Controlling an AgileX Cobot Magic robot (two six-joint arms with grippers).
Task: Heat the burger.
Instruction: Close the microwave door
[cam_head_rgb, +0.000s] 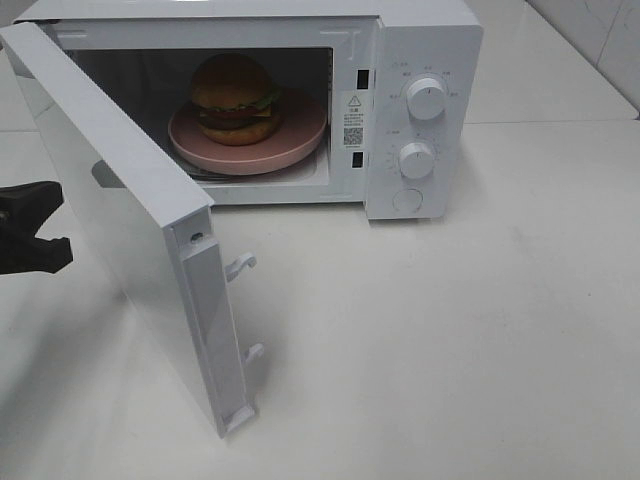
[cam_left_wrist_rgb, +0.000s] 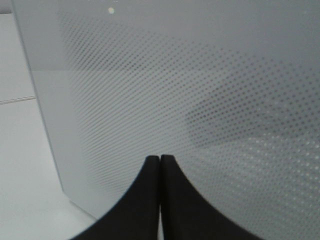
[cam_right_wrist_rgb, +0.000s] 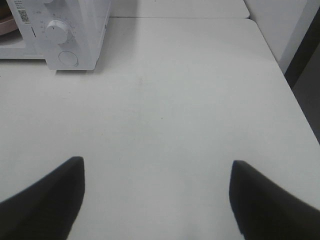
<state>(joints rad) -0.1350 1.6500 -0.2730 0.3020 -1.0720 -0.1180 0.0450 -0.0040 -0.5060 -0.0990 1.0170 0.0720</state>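
The burger (cam_head_rgb: 235, 98), with its golden-brown bun, sits on a pink plate (cam_head_rgb: 300, 135) inside the open white microwave (cam_head_rgb: 425, 40). The microwave door (cam_head_rgb: 130, 200) swings out toward the front left. My left gripper (cam_head_rgb: 50, 235) is at the left edge, on the outer side of that door. In the left wrist view the left gripper (cam_left_wrist_rgb: 160, 160) has its fingers pressed together, holding nothing, with its tips close to the dotted door panel (cam_left_wrist_rgb: 175, 75). My right gripper (cam_right_wrist_rgb: 157, 167) stands open over bare table and does not show in the high view.
Two round knobs (cam_head_rgb: 427, 98) (cam_head_rgb: 416, 160) and a round button (cam_head_rgb: 408, 200) are on the microwave's right panel. The white table (cam_head_rgb: 450, 330) stretches to the right and front. In the right wrist view, the microwave's panel (cam_right_wrist_rgb: 90, 20) is far from the gripper and the table's edge (cam_right_wrist_rgb: 295, 95) runs alongside.
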